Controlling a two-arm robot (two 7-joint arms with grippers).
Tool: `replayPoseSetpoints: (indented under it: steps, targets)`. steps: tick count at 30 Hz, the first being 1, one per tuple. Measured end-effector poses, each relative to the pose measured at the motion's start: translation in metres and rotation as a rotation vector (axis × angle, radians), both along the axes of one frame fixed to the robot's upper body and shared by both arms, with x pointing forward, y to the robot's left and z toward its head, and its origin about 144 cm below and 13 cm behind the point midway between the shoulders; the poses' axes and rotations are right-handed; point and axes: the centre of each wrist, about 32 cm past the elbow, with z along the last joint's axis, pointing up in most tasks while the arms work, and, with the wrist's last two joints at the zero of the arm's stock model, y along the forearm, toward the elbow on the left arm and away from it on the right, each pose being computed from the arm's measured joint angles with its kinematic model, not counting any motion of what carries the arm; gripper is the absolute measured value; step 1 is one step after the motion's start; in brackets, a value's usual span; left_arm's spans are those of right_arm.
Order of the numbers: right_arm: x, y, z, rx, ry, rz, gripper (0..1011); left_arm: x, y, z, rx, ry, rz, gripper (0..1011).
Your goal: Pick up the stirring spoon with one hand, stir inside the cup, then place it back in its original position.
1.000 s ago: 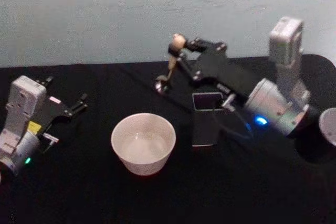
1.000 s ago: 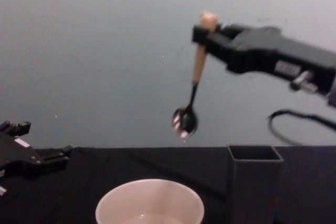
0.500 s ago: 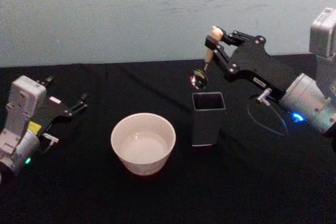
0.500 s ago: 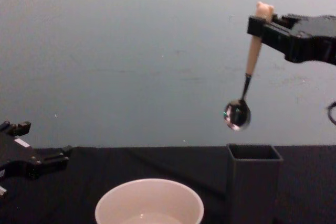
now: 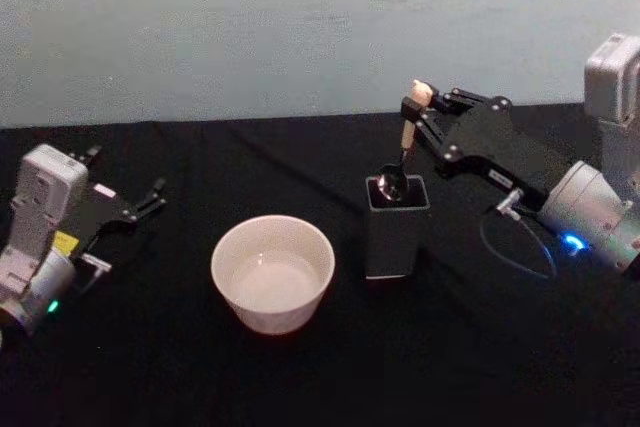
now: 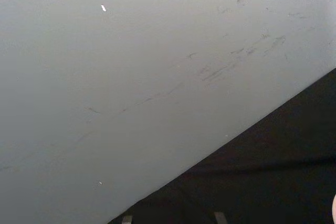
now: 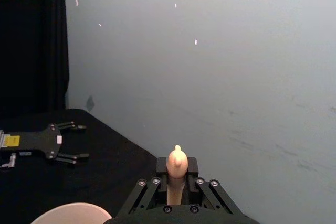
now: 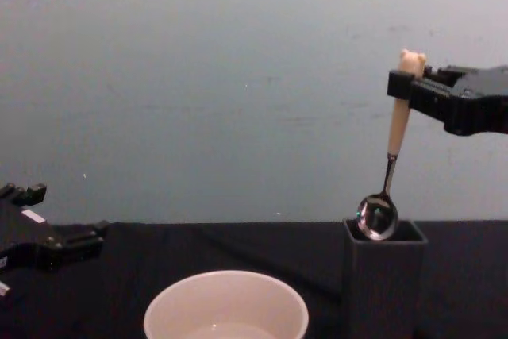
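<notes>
The stirring spoon (image 5: 402, 145) (image 8: 394, 137) hangs nearly upright, bear head up, with my right gripper (image 5: 419, 107) (image 8: 407, 85) shut on the top of its beige handle (image 7: 176, 174). Its shiny bowl (image 8: 377, 217) is level with the square mouth of the dark grey holder (image 5: 396, 228) (image 8: 385, 275), just entering it. The cream-white cup (image 5: 272, 273) (image 8: 226, 305) stands on the black table left of the holder, apart from the spoon. My left gripper (image 5: 152, 198) (image 8: 83, 234) rests open at the table's left side, far from both.
A black cloth covers the table (image 5: 200, 367), and a pale grey wall (image 8: 198, 77) rises behind it. A cable (image 5: 515, 247) loops from my right arm to the right of the holder. The left gripper (image 7: 67, 141) shows far off in the right wrist view.
My right gripper carried the spoon from behind the cup to the right over the holder, then lowered it until the bowl reached the holder's mouth. The left arm stayed still.
</notes>
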Motion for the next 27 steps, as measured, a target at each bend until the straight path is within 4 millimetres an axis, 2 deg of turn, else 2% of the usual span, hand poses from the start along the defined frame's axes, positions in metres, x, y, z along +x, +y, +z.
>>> replayPoseSetpoints:
  steps: [27]
  targets:
    - [-0.006,0.015,-0.032,0.050,0.247,-0.109,211,0.000,0.000,0.000,0.000,0.000,0.000,1001]
